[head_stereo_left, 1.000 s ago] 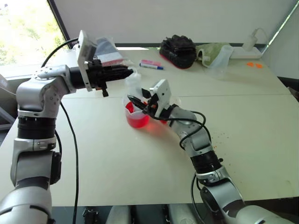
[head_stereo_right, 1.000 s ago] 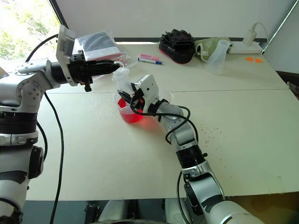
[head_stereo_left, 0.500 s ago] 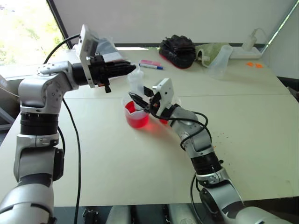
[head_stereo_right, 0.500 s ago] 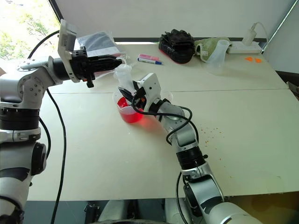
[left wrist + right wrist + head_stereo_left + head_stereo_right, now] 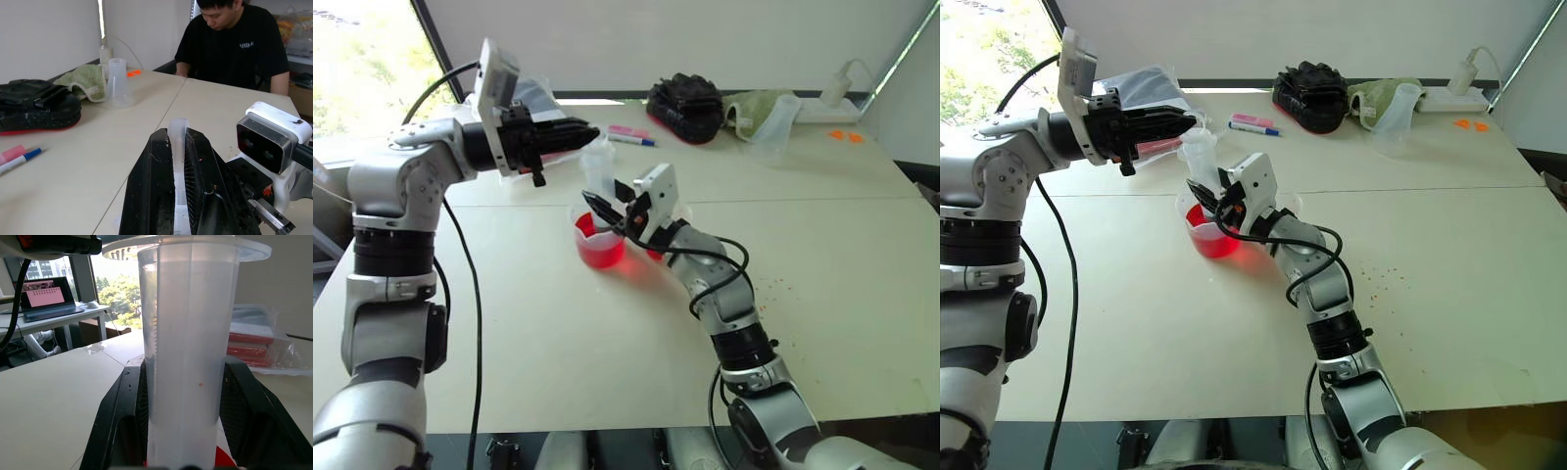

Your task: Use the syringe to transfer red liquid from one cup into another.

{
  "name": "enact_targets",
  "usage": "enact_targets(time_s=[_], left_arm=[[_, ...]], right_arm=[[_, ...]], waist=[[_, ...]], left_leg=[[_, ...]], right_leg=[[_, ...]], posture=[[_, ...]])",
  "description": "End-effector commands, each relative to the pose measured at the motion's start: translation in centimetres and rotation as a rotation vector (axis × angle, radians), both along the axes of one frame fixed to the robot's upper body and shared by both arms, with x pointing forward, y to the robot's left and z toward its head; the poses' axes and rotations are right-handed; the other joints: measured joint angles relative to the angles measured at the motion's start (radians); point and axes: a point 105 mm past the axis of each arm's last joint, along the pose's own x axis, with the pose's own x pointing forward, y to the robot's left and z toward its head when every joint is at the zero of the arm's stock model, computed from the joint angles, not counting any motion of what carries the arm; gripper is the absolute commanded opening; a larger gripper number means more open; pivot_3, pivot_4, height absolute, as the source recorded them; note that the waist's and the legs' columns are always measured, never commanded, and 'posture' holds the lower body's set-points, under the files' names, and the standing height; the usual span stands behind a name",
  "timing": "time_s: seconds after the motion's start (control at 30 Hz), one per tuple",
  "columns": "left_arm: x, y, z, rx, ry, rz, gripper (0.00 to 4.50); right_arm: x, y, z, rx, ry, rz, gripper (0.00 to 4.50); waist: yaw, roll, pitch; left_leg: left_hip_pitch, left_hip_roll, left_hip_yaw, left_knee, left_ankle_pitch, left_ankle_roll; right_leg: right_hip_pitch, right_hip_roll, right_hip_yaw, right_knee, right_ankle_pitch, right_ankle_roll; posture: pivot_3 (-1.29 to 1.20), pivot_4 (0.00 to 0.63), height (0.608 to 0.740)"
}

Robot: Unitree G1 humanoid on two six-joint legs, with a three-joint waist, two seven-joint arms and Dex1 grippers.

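Observation:
The syringe (image 5: 597, 168) stands upright over the larger cup (image 5: 580, 223), which holds red liquid (image 5: 600, 252). My right gripper (image 5: 603, 209) is shut on the clear barrel (image 5: 183, 357), with a finger (image 5: 122, 406) pressed against each side. My left gripper (image 5: 589, 131) reaches in level from the left and is shut on the syringe's white plunger top (image 5: 177, 142). The smaller cup (image 5: 656, 254) stands just behind my right hand, mostly hidden, with a little red showing low in it.
At the table's far side lie a pink-and-blue marker (image 5: 628, 135), a black padded mitt, a green cloth (image 5: 754, 106) and a frosted jug (image 5: 781, 119). A bagged stack of books (image 5: 1141, 93) sits at the far left. A person (image 5: 234, 39) sits at the table's right end.
My left gripper has crept slightly upward with the plunger top. My right gripper and the cups have stayed in place.

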Motion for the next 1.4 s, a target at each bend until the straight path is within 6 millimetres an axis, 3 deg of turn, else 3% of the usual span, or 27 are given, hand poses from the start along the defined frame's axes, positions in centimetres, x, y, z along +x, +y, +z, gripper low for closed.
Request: enact_targets(time_s=[0.03, 0.6, 1.4], left_arm=[[-0.8, 0.2, 4.1, -0.059, -0.146, 0.008, 0.04], [-0.4, 0.4, 5.2, -0.079, -0.180, 0.043, 0.04], [-0.1, -0.1, 7.1, -0.119, -0.231, 0.070, 0.04]], right_arm=[[-1.7, 2.5, -0.7, -0.024, 0.004, 0.108, 1.38], [-1.3, 2.9, -2.0, -0.028, 0.039, 0.107, 1.38], [-1.6, 3.2, -2.1, -0.023, 0.047, 0.115, 1.38]], waist=[[0.000, 0.000, 0.000], [0.000, 0.000, 0.000], [-0.001, 0.000, 0.000]], left_leg=[[0.000, 0.000, 0.000, 0.000, 0.000, 0.000], [0.000, 0.000, 0.000, 0.000, 0.000, 0.000], [0.000, 0.000, 0.000, 0.000, 0.000, 0.000]], right_leg=[[0.000, 0.000, 0.000, 0.000, 0.000, 0.000], [0.000, 0.000, 0.000, 0.000, 0.000, 0.000], [0.000, 0.000, 0.000, 0.000, 0.000, 0.000]], posture=[[0.00, 0.150, 0.711], [0.00, 0.150, 0.711], [0.00, 0.150, 0.711]])
